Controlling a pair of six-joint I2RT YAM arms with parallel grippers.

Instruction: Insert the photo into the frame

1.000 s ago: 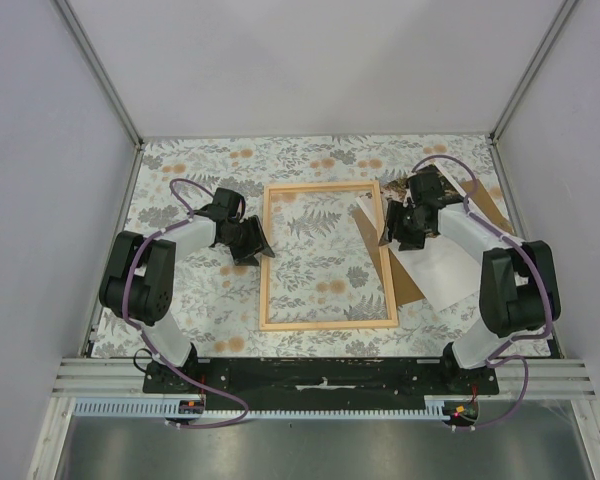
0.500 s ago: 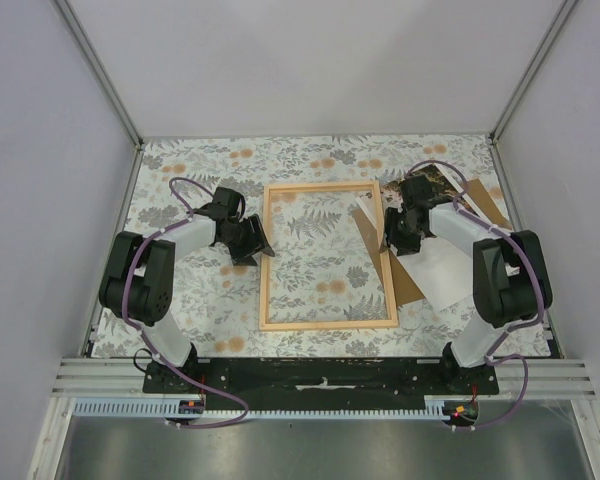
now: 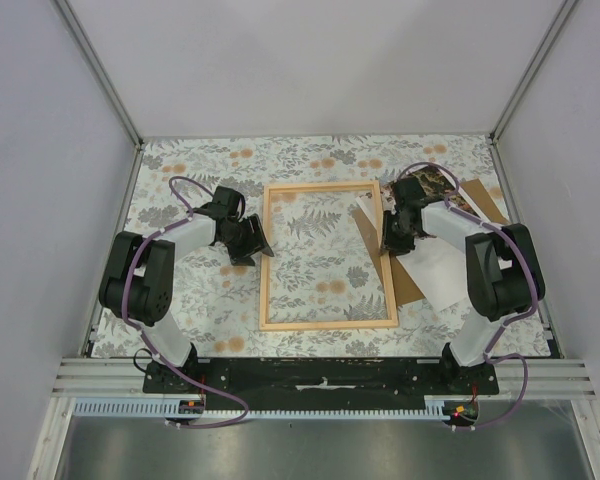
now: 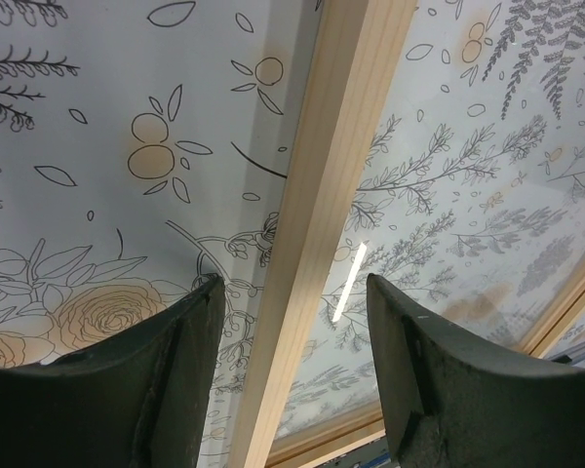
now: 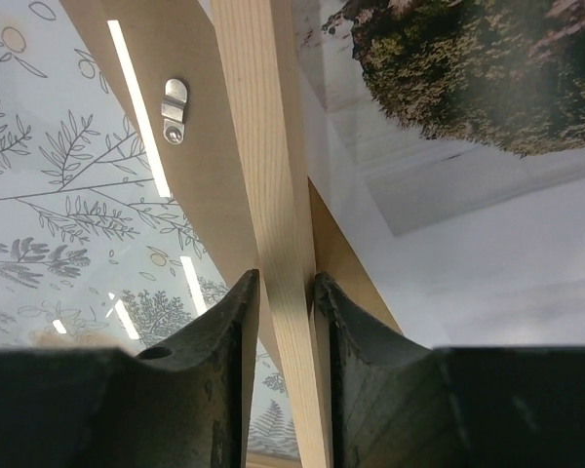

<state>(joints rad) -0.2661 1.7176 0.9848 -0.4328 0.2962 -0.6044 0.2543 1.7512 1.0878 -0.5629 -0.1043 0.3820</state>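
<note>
Pale wood frame (image 3: 328, 324); thin, rect.

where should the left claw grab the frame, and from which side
Grip the frame by its left rail, coming straight down from above. It lies flat, and that thin wooden strip is narrow enough to fit between the open fingers of the left claw.

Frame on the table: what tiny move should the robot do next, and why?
Probably close the left end effector on the left rail of the frame. It straddles that rail, open, with gaps on both sides, while the right end effector pinches the right rail. Then both sides would be held.
</note>
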